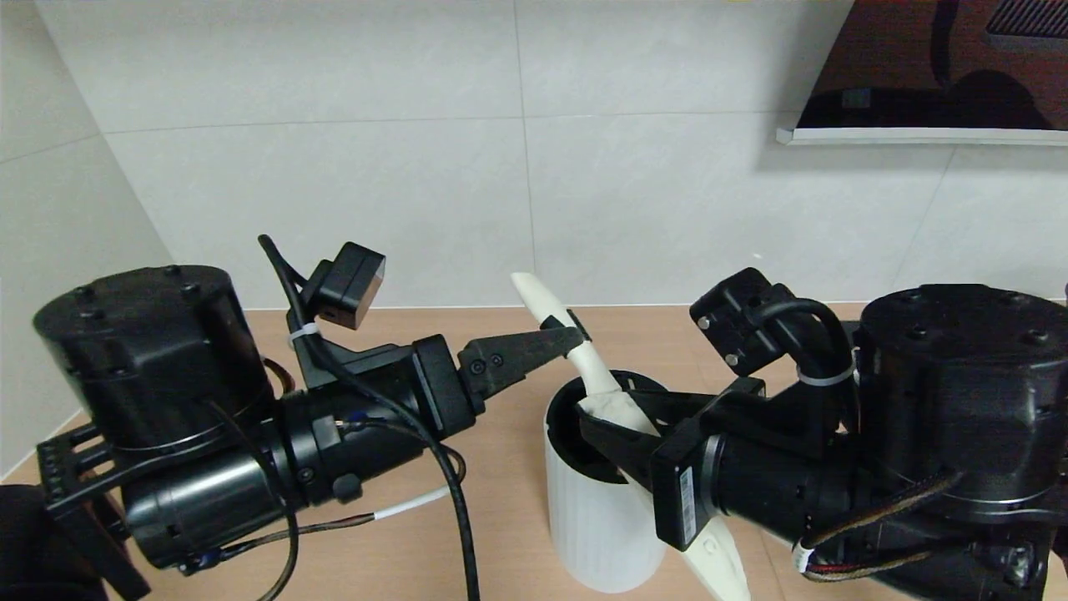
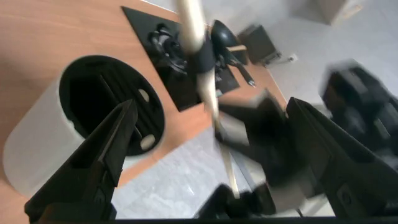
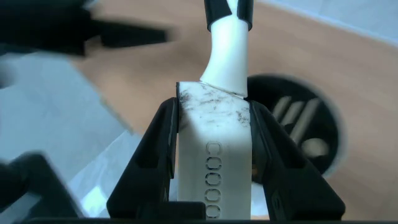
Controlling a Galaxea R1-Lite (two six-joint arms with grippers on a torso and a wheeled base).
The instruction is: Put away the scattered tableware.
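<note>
Tableware in hand is one white utensil (image 1: 594, 365), long, with a black band on its handle. It hangs tilted in the air across the mouth of the white ribbed holder (image 1: 594, 522), which stands upright on the wooden surface (image 1: 509, 467). One end of the utensil points up toward the wall. The other slants down past the holder's rim on the robot's side, so it is over the holder rather than in it.

The right pincer (image 1: 622, 421) is clamped on the broad, scuffed flat part of the utensil. The right wrist view shows this plainly, with the flat part squeezed between both fingers of the right pincer (image 3: 213, 109). The left pincer (image 1: 567, 335) sits at the banded part of the handle, and in its own wrist view the left pincer (image 2: 211, 106) is spread wide, with the handle between the fingers and neither finger seeming to press on it.

The holder has a dark, divided interior. No other pieces can be seen standing in it; the pale strokes in the right wrist view look like parts of the holder (image 3: 298, 121), though they are too blurred to be sure. So I judge the job still under way: no pieces are seen stowed, and this one is lifted and not yet dropped in. It would need to be turned more upright and lowered into a free compartment.

In the left wrist view, dark shapes (image 2: 165, 43) lie on the surface beyond the holder. They may be more pieces to collect, but I cannot tell.
</note>
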